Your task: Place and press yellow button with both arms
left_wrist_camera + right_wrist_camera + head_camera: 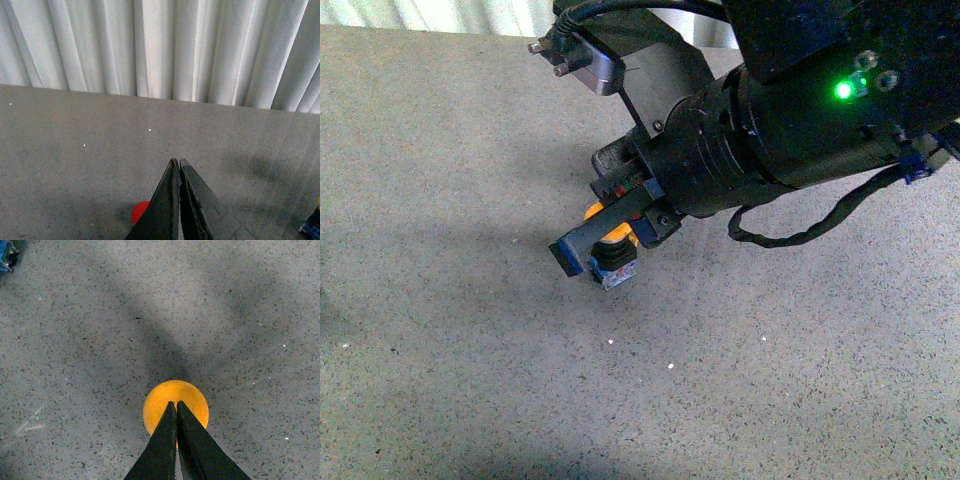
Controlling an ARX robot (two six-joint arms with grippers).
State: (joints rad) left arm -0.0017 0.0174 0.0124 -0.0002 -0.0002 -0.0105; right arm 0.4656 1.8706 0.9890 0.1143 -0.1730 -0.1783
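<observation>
My right gripper (pixel 175 404) is closed and empty, tips over the centre of the yellow button (pixel 159 402), which stands upright on the table (pixel 470 380). My left gripper (pixel 180 161) is closed too, well apart from the yellow button. Push straight down and stay centred, or it tips.

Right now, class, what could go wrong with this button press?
1. The right pincer, shut to a narrow tip, sits over the domed button; it could slide off and tip it.
2. The left pincer is shut and off to one side, so nothing seems to steady the button.
</observation>
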